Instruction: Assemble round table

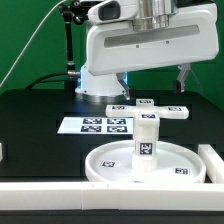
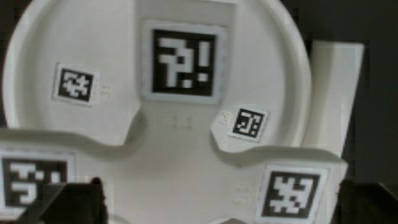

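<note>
The round disc (image 1: 112, 170) lies on the black table near the front. The short post (image 1: 146, 140) stands upright at its middle, and the cross-shaped piece (image 1: 150, 108) sits on top of the post. My gripper (image 1: 153, 84) hangs just above the cross piece with its dark fingers (image 1: 123, 86) spread apart, open and empty. In the wrist view the cross piece (image 2: 178, 150) fills the near part with tagged arms, over the disc (image 2: 54, 50). My gripper (image 2: 222, 208) shows a dark finger on each side of a tagged arm, not closed on it.
The marker board (image 1: 98, 125) lies flat on the exterior view's left, behind the disc. A long white bar (image 1: 50, 196) runs along the front edge and turns up at the exterior view's right (image 1: 212, 162). The robot base (image 1: 92, 85) stands at the back.
</note>
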